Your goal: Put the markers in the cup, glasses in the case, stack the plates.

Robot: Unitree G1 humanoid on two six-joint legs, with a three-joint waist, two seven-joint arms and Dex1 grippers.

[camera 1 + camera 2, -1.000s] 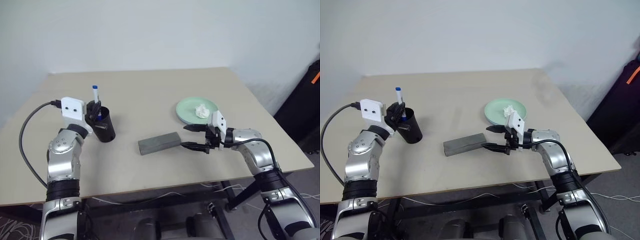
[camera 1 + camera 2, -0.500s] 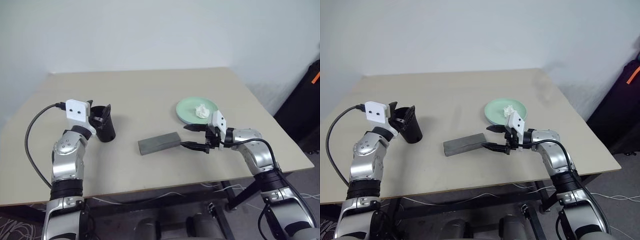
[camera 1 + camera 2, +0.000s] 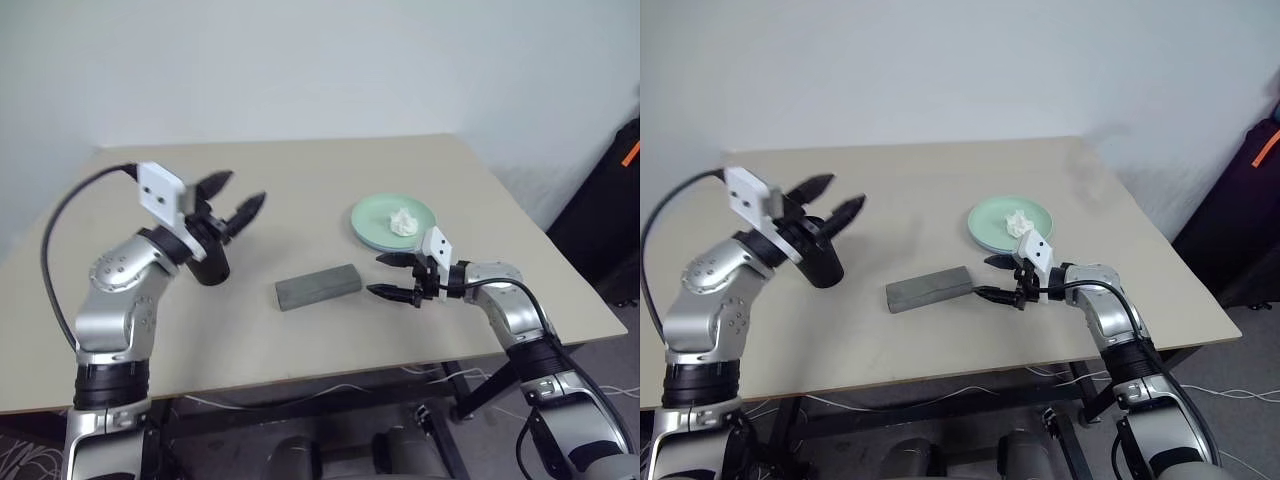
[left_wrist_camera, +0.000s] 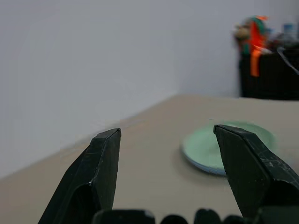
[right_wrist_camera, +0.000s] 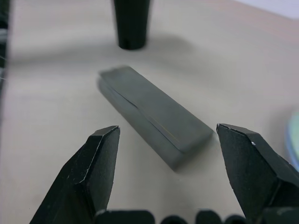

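The black cup [image 3: 212, 266] stands at the table's left, partly hidden behind my left wrist. My left gripper [image 3: 235, 197] hovers open above and to the right of the cup, with nothing between its fingers. The markers are hidden from view. The grey case [image 3: 318, 286] lies shut at mid-table, also seen as the case [image 5: 154, 114] in the right wrist view. My right gripper [image 3: 377, 276] stands open just off the case's right end, empty. The glasses are out of view. A mint green plate [image 3: 375, 222] lies at the right, with a light blue edge [image 4: 216, 171] showing under it.
A small white lumpy wad [image 3: 403, 222] lies on the green plate. A black bag with an orange tag [image 3: 618, 200] stands off the table's right side. The table's front edge [image 3: 330, 372] runs close below both arms.
The left gripper let the blue-capped marker drop into the cup, opened, then rose and swung right, away from the cup. The right gripper hardly moved.
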